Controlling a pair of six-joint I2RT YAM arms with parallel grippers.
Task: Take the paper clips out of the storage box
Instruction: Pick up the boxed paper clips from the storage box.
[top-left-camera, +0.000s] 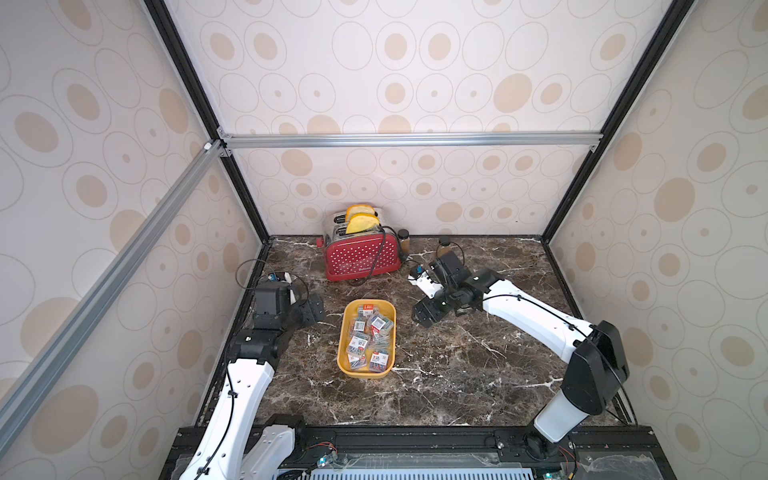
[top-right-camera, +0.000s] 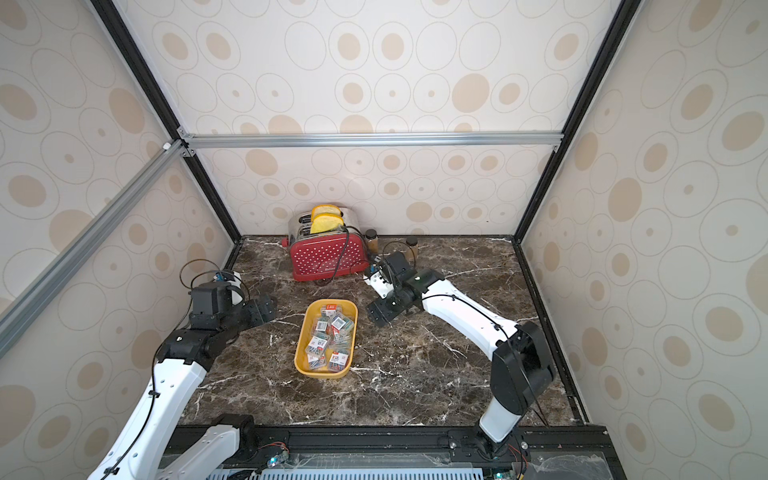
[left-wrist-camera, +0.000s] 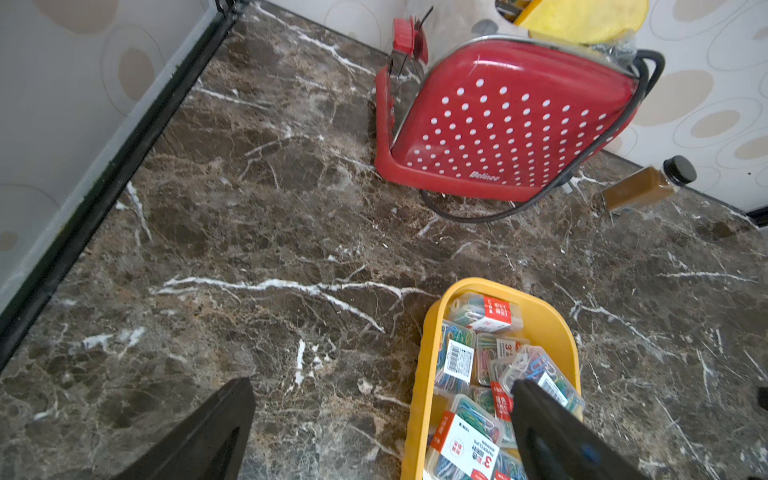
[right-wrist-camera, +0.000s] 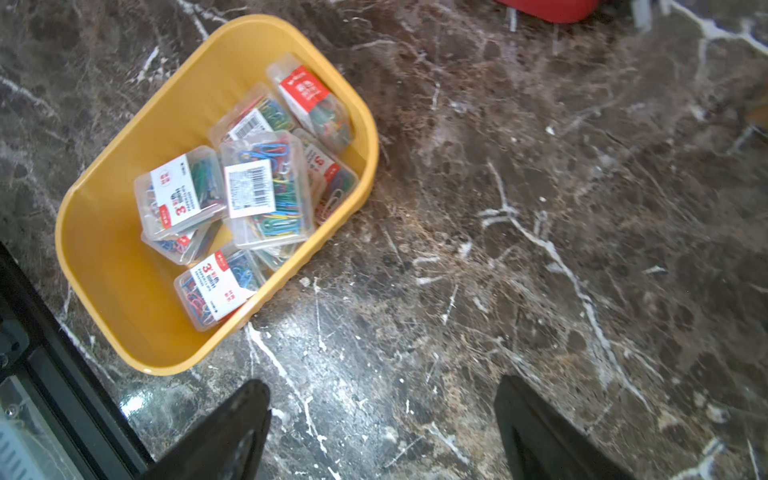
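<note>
So the paper clips (right-wrist-camera: 266, 187) are all sitting in the storage box (right-wrist-camera: 108, 270): little clear cases heaped loosely, some flat with the label up, some tilted or lying over each other. None of them is out on the marble table (top-left-camera: 457, 374) yet, so the job looks like it's right at the start.

The box is parked mid-table between the two arms, which probably makes it an easy reach for either one. The right gripper (top-left-camera: 424, 313) hangs just off the box's far right corner, fingers spread wide with nothing between them, and its wrist view looks across bare marble to the pile. The left gripper (top-left-camera: 313, 309) is on the other side near the far left corner, also wide apart and empty; in its wrist view one finger (left-wrist-camera: 561, 436) overlaps the box.

Best guess is the barcode-up case on top goes first, since nothing pins it.

The red dotted toaster (top-left-camera: 361, 257) and two small brown bottles (top-left-camera: 404, 241) sit back by the wall, well clear of the action.
</note>
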